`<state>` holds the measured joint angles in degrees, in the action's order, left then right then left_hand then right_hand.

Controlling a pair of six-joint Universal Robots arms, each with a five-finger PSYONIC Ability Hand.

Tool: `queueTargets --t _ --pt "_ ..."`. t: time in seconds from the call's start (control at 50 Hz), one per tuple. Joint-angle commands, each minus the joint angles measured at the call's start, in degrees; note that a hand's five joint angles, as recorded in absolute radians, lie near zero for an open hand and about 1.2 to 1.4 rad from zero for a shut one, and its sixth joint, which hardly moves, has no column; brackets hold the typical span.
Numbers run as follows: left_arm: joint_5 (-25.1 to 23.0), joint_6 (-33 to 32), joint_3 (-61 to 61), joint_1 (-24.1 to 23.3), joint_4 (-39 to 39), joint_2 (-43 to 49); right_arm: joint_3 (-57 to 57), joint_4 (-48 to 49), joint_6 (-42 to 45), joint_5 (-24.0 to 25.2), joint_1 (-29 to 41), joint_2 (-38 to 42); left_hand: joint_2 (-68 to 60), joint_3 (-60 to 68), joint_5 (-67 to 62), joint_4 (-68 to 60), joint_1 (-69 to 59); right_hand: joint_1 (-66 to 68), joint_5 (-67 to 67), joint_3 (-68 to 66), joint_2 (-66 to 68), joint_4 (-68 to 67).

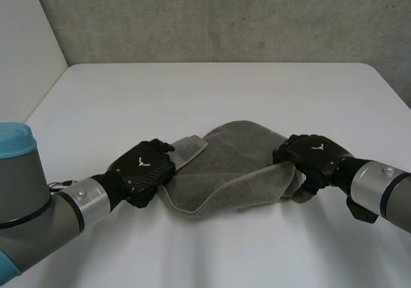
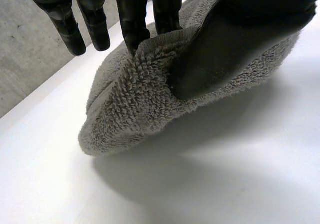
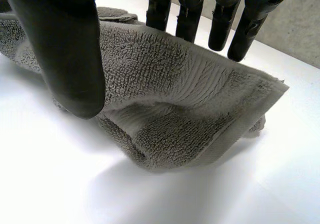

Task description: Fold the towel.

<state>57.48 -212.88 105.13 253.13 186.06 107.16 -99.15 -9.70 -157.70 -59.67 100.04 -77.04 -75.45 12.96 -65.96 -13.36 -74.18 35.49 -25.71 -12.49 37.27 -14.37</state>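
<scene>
A rumpled grey terry-cloth towel (image 1: 231, 172) lies bunched on the flat white table (image 1: 212, 89), just below the middle of the head view. The black left hand (image 1: 144, 169), at lower left of centre, is clamped on the towel's left end. In its wrist view (image 2: 225, 49) the thumb presses a fold of towel (image 2: 135, 104) against the fingers (two of them stand clear of the cloth). The black right hand (image 1: 313, 156), at centre right, grips the right end. In its wrist view (image 3: 70, 59) the raised towel (image 3: 185, 99) edge sits between thumb and fingers.
</scene>
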Motion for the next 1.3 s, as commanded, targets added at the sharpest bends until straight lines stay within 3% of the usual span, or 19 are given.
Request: queueTargets --t 0.02,0.1,0.16,0.2,0.24,0.48,0.7,0.74,0.76,0.82,0.84,0.86,0.9,0.96,1.02,1.08,1.14,1.18,1.3 --pt "0.0 0.0 0.2 0.3 0.0 0.1 -0.8 0.3 2.2 -0.7 0.1 -0.6 -4.5 -3.0 -4.0 3.4 -5.8 1.7 -1.5 2.5 -0.1 4.4" --pt "0.0 0.2 0.2 0.3 0.0 0.2 -1.0 0.8 2.7 -0.4 0.3 0.3 -4.5 -3.0 -4.0 3.4 -5.8 2.7 -2.5 2.5 0.9 4.4" --pt "0.0 0.3 0.2 0.3 0.0 0.2 -1.3 2.7 2.8 -0.5 0.7 2.7 -4.5 -3.0 -4.0 3.4 -5.8 13.6 -13.4 2.5 11.8 4.4" --pt "0.1 0.4 0.3 0.3 -0.2 0.3 -1.0 4.7 3.4 -0.8 0.9 5.7 -4.5 -3.0 -4.0 3.4 -5.8 40.9 -40.6 2.5 39.1 4.4" --pt "0.1 0.5 0.4 0.3 -0.4 0.4 -0.7 4.8 3.9 -0.8 0.9 6.5 -4.5 -3.0 -4.0 3.4 -5.8 44.5 -44.3 2.5 42.7 4.4" --pt "-0.2 5.1 -5.2 1.0 -1.0 0.6 7.3 1.2 5.5 -0.1 1.0 3.7 -4.5 -3.0 -4.0 3.4 -5.8 44.5 -44.3 2.5 42.7 4.4" --pt "1.2 15.7 -31.0 1.9 -0.4 7.9 37.4 -3.0 4.0 -3.6 6.1 13.6 -4.5 -3.0 -4.0 3.4 -5.8 44.5 -44.3 2.5 42.7 4.4" --pt "4.2 19.6 -37.3 1.2 3.7 7.5 47.4 -1.0 -1.1 -7.4 7.1 12.4 -4.5 -3.0 -4.0 3.4 -5.8 44.5 -44.3 2.5 42.7 4.4" --pt "4.2 19.6 -37.4 1.2 3.7 7.5 47.5 -1.0 -1.1 -7.4 7.1 12.4 -4.5 -3.0 -4.0 3.4 -5.8 44.5 -44.3 2.5 42.7 4.4" --pt "7.6 24.4 -38.1 0.5 13.8 3.3 50.6 9.0 -10.3 -9.8 7.0 6.8 -4.5 -3.0 -4.0 3.4 -5.8 44.5 -44.3 2.5 42.7 4.4" --pt "9.1 27.8 -36.2 1.0 19.8 -0.9 48.5 15.2 -14.6 -10.3 6.7 3.9 -4.5 -3.0 -4.0 3.4 -5.8 44.5 -44.3 2.5 42.7 4.4" --pt "9.1 27.8 -36.1 1.0 19.9 -0.9 48.5 15.2 -14.6 -10.3 6.7 3.8 -4.5 -3.0 -4.0 3.4 -5.8 44.5 -44.3 2.5 42.7 4.4" --pt "9.7 35.6 -29.5 1.7 29.8 -7.7 41.9 22.3 -19.6 -9.4 6.2 0.2 -4.5 -3.0 -4.0 3.4 -5.8 44.5 -44.3 2.5 42.7 4.4" --pt "9.1 41.6 -22.7 2.4 35.5 -10.7 34.9 22.4 -18.4 -8.0 6.0 -1.6 -4.5 -3.0 -4.0 3.4 -5.8 44.5 -44.3 2.5 42.7 4.4" --pt "8.4 43.6 -15.4 3.9 35.7 -10.9 26.3 22.9 -15.5 -5.6 6.0 -3.9 -4.5 -3.0 -4.0 3.4 -5.8 44.5 -44.3 2.5 42.7 4.4" --pt "7.0 43.3 -11.3 4.6 35.6 -11.1 21.7 23.1 -13.1 -4.4 5.9 -4.9 -4.5 -3.0 -4.0 3.4 -5.8 44.5 -44.3 2.5 42.7 4.4" --pt "2.4 40.8 -4.0 5.7 35.6 -11.2 13.5 22.7 -7.7 -2.4 5.7 -6.3 -4.5 -3.0 -4.0 3.4 -5.8 44.5 -44.3 2.5 42.7 4.4" --pt "-1.7 36.2 2.4 6.9 35.2 -11.1 5.8 22.5 -2.4 -1.9 5.3 -7.4 -4.5 -3.0 -4.0 3.4 -5.8 44.5 -44.3 2.5 42.7 4.4" --pt "-4.2 27.3 9.1 6.8 33.1 -10.4 -3.5 22.4 4.0 -2.2 5.4 -7.9 -4.5 -3.0 -4.0 3.4 -5.8 44.5 -44.3 2.5 42.7 4.4"
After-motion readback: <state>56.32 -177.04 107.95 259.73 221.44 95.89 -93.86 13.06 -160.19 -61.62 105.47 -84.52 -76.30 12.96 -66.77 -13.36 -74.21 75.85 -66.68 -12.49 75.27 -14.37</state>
